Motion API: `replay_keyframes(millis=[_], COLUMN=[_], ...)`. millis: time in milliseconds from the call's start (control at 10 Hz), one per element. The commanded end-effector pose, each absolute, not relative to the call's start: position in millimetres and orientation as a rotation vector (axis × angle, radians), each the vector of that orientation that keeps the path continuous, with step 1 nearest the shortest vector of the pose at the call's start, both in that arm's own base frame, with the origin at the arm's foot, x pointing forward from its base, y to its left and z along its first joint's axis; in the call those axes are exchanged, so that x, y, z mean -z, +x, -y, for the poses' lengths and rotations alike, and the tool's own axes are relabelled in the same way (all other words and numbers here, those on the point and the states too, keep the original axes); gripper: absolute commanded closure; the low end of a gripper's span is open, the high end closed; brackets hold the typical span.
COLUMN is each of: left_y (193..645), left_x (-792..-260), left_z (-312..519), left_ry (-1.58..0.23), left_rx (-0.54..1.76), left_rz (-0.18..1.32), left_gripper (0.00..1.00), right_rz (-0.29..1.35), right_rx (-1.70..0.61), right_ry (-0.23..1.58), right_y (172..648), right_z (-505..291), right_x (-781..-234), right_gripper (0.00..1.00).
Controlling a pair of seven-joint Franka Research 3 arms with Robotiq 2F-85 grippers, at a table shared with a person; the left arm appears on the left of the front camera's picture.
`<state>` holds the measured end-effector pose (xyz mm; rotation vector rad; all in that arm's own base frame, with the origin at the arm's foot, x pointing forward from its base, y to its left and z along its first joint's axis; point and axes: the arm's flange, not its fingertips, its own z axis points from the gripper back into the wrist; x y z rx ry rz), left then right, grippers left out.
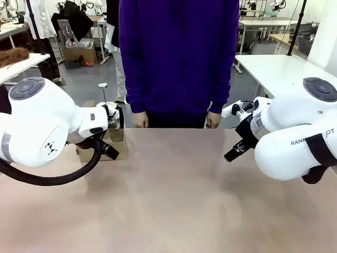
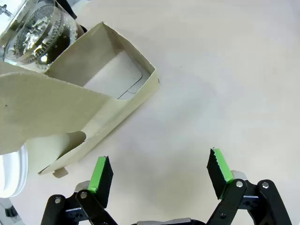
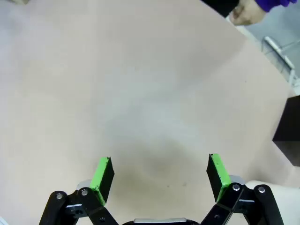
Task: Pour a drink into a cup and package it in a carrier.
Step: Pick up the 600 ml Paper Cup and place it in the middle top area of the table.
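Note:
The brown cardboard carrier [image 2: 70,103] lies just ahead and left of my open left gripper [image 2: 159,171], its handle panel leaning towards the camera. Behind it stands the clear jug [image 2: 37,33] with the dark drink inside. In the front view the carrier [image 1: 117,142] sits at the table's far left, partly behind my left arm. My right gripper [image 3: 161,176] hangs open over bare table, nothing between its green pads [image 3: 216,169]; it shows in the front view at the right [image 1: 235,152]. A white round edge [image 2: 9,173] peeks in beside the carrier; I cannot tell whether it is the cup.
A person in a purple sweater [image 1: 179,52] stands at the far edge, both hands [image 1: 139,120] resting at the table's rim. A black box [image 3: 288,129] stands at the right edge of the right wrist view. The tan table [image 1: 174,200] stretches bare between the arms.

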<state>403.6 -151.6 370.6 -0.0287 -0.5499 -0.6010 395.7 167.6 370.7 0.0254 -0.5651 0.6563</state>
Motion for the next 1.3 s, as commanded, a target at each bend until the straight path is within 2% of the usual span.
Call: replay_keyframes(millis=[0, 900, 1200], left_y=[404, 404, 404], left_x=[-371, -371, -371], left_z=[152, 152, 152], left_ry=[-0.029, -0.029, -0.029], left_rx=[0.601, 0.601, 0.601], left_rz=[0.550, 0.550, 0.550], left_gripper=[0.00, 0.00, 0.00], right_rz=[0.565, 0.565, 0.563], right_rx=[-0.656, -0.657, -0.640], right_ry=[0.025, 0.025, 0.091], right_y=[396, 396, 445], right_z=[-168, -168, -145], right_x=[-371, -371, -462], right_gripper=[0.00, 0.00, 0.00])
